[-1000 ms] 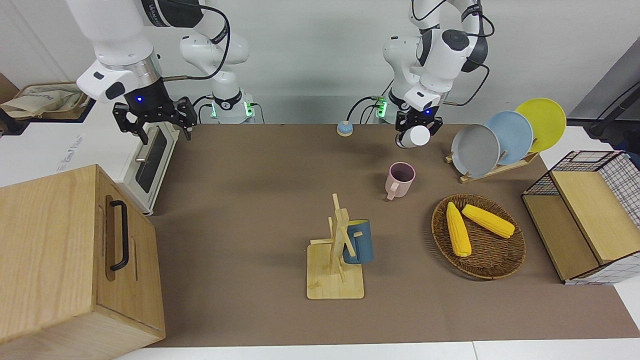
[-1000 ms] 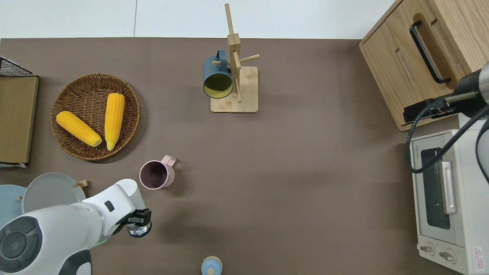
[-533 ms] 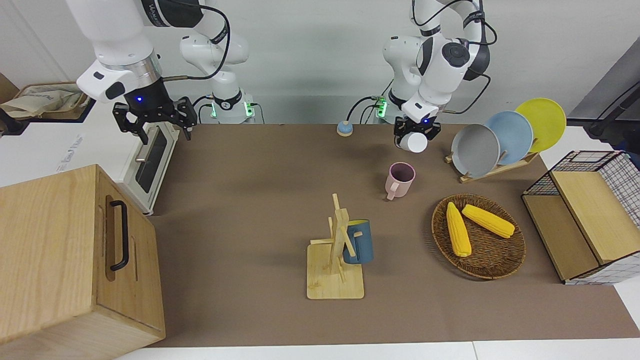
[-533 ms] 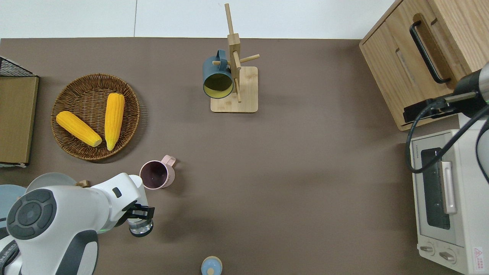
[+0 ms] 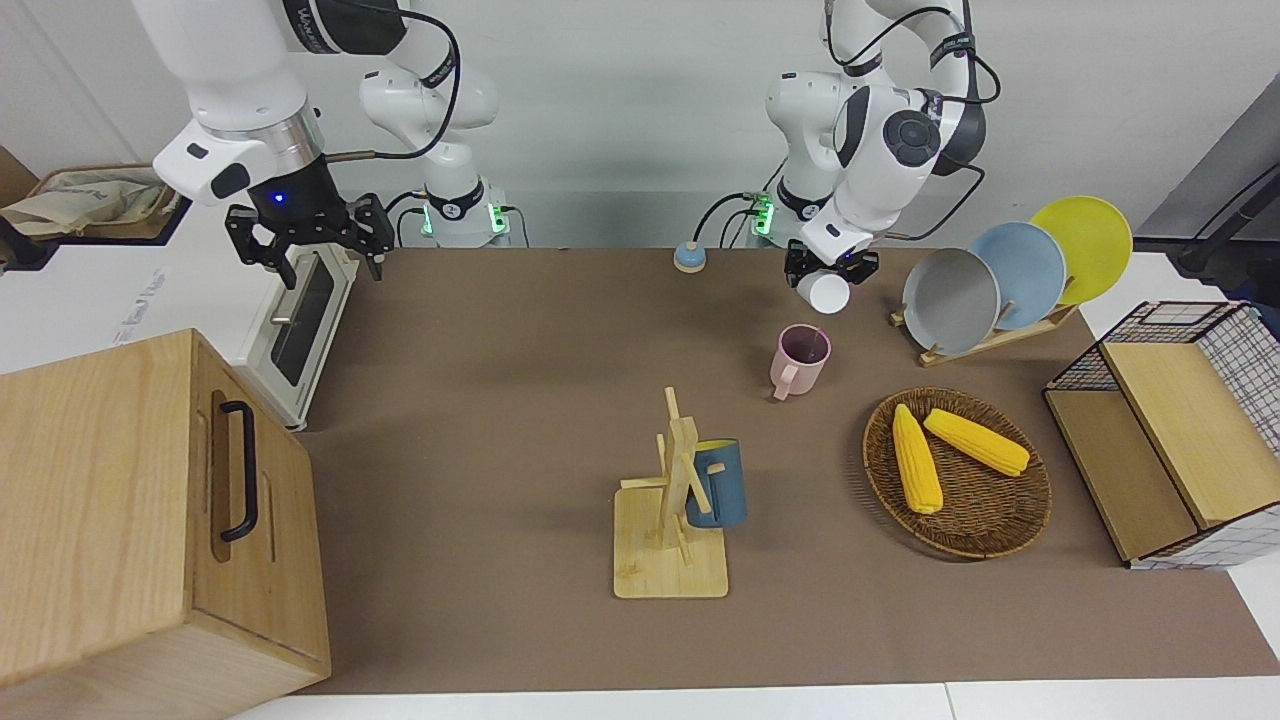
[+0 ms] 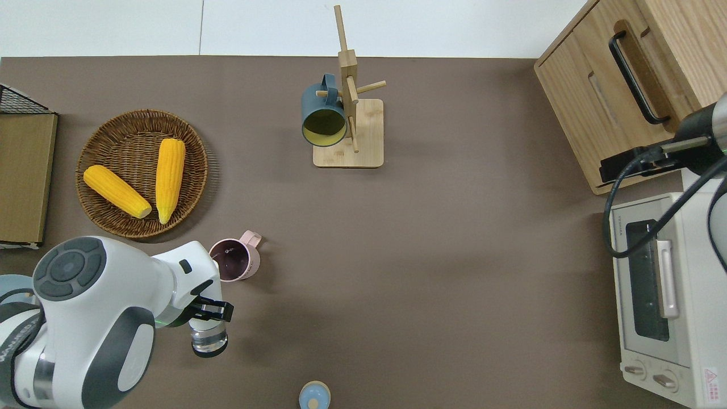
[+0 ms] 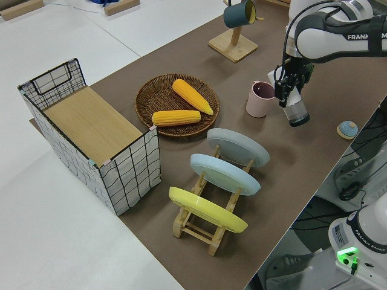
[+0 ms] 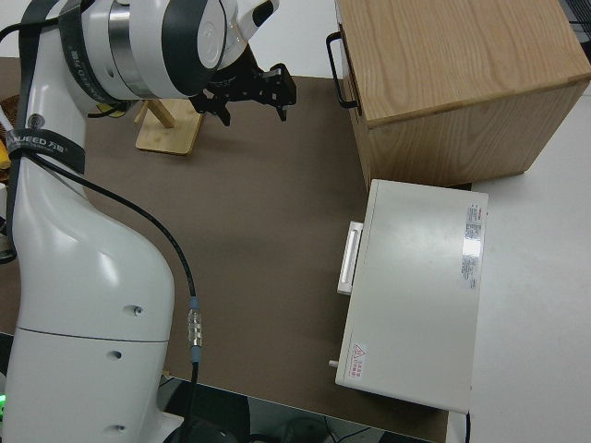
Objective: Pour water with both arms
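Observation:
My left gripper [image 5: 826,272] is shut on a white-and-clear bottle with a black end and holds it tilted above the brown mat [image 6: 431,255], close beside the pink mug [image 5: 802,360]. In the overhead view the left gripper [image 6: 209,311] and the bottle [image 6: 209,341] are over bare mat, and the pink mug [image 6: 235,260] stands upright with its mouth up. The left side view shows the left gripper [image 7: 289,96], the bottle [image 7: 297,112] hanging aslant and the pink mug [image 7: 260,99]. My right gripper [image 5: 308,245] is open and empty, and that arm is parked.
A blue mug [image 5: 716,484] hangs on a wooden rack [image 5: 672,540]. A wicker basket [image 5: 1000,530] holds two corn cobs. A plate rack [image 5: 1000,335], a wire basket [image 5: 1240,350], a toaster oven [image 5: 300,320], a wooden cabinet [image 5: 130,520] and a small blue knob [image 5: 689,257] ring the mat.
My left arm's wrist has swung toward the pink mug, and the bottle tilts more than before. The right arm has not moved.

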`<state>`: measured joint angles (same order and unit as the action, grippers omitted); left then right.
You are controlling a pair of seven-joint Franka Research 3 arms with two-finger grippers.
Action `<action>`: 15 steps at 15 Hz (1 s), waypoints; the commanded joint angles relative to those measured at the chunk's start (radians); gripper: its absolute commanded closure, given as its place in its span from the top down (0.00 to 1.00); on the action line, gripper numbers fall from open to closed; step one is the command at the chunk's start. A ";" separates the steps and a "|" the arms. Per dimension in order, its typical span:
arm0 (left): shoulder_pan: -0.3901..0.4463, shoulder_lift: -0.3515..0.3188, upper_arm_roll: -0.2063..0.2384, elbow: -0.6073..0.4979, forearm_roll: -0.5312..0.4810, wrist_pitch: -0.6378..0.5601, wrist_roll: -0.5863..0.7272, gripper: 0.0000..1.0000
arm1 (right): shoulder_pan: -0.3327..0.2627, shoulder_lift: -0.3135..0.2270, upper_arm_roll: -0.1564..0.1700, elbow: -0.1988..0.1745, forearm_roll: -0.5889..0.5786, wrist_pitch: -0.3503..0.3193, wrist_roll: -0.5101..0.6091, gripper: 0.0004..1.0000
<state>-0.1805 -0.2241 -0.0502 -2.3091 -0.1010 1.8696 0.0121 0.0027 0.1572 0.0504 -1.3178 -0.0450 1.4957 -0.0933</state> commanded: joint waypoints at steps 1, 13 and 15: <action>-0.022 0.071 0.001 0.112 0.024 -0.110 -0.009 0.00 | -0.006 -0.021 0.003 -0.027 0.020 0.015 0.014 0.98; -0.022 0.072 -0.004 0.114 0.061 -0.145 -0.014 0.00 | -0.006 -0.022 0.003 -0.027 0.020 0.015 0.014 0.98; -0.020 0.071 -0.004 0.114 0.061 -0.148 -0.008 0.00 | -0.006 -0.021 0.003 -0.027 0.020 0.015 0.014 0.98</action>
<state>-0.1841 -0.1479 -0.0608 -2.2297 -0.0688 1.7679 0.0126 0.0027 0.1571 0.0504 -1.3178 -0.0449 1.4957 -0.0933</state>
